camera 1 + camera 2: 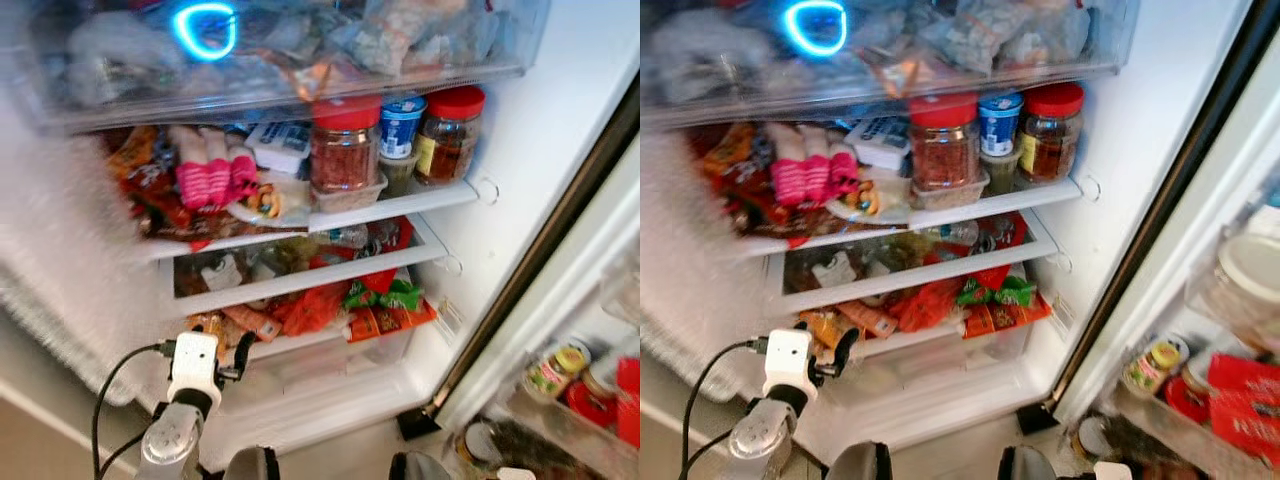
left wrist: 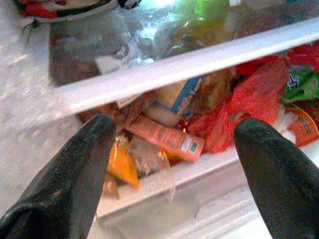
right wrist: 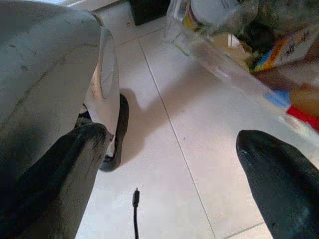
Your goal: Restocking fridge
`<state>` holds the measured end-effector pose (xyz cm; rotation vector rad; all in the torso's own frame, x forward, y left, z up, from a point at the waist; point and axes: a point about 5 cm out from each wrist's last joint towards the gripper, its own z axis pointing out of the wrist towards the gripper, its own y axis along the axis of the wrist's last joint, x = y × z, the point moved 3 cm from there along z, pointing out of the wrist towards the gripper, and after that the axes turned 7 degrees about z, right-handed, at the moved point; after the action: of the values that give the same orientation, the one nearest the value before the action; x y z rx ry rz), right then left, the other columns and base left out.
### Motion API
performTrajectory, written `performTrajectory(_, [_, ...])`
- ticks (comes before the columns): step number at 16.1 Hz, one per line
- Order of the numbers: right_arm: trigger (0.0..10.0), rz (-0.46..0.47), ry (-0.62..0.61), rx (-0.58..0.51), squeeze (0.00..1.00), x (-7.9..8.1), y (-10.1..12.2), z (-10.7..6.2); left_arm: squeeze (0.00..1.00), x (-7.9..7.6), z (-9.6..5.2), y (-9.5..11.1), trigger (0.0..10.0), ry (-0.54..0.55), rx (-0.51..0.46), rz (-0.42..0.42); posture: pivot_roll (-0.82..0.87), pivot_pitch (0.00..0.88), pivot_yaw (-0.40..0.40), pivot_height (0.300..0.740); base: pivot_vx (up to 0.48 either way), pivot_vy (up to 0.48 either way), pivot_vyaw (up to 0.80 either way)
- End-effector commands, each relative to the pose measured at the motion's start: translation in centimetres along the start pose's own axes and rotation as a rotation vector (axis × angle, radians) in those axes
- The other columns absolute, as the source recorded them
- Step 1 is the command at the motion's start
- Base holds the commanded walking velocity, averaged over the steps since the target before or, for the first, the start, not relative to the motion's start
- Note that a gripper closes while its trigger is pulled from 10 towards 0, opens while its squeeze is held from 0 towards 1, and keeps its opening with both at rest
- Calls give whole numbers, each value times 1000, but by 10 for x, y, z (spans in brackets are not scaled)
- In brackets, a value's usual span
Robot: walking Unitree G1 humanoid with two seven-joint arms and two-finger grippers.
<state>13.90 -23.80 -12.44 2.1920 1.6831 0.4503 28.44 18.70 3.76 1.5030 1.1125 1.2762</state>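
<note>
Before the left gripper (image 2: pixel 172 164), fingers spread and empty: open fridge (image 1: pixel 470 190), shelves crowded. Just ahead, lowest shelf: red bag (image 2: pixel 249 107), orange packet (image 2: pixel 164 138). Higher, beyond it: two red-lidded jars (image 1: pixel 345 145), pink striped socks (image 1: pixel 205 170). Right gripper (image 3: pixel 172 189), fingers parted, hangs above tiled floor (image 3: pixel 184 149).

Red-lidded jars (image 1: pixel 345 145) and packets (image 1: pixel 205 175) crowd the fridge's second shelf (image 1: pixel 440 197) from the top; red bags (image 1: pixel 315 305) choke the shelves below. Open room lies before the clear bottom drawer (image 1: pixel 330 365), where the left gripper (image 2: pixel 172 164) spreads wide.
</note>
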Motion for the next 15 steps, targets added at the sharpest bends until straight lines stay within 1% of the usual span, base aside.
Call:
performTrajectory(1, [10000, -6, 27, 27, 0, 7, -8, 0, 0, 3, -2, -3, 10000, 8, 15, -8, 30, 0, 0, 626, -379, 0, 0])
performTrajectory(10, [10000, -15, 29, 29, 0, 7, -9, 0, 0, 2, -3, -5, 10000, 7, 30, -10, 34, 0, -2, 626, -375, 0, 0])
performTrajectory(11, [10000, -16, 30, 30, 0, 7, -9, 0, 0, 4, -4, -11, 10000, 21, 57, -19, 34, 0, -4, 626, -326, 0, 0])
performTrajectory(13, [10000, -16, 30, 30, 0, 7, -9, 0, 0, 16, -5, -31, 10000, 91, 153, -77, 34, 0, -6, 626, 0, 0, 0])
performTrajectory(14, [10000, -15, 30, 30, 0, 7, -8, 0, 0, 20, -6, -39, 10000, 112, 187, -94, 34, 0, -7, 626, 0, 0, 0])
performTrajectory(15, [10000, -14, 29, 29, 0, 7, -8, 0, 0, 23, -9, -52, 10000, 132, 244, -118, 35, 0, -9, 626, 0, 0, 0])
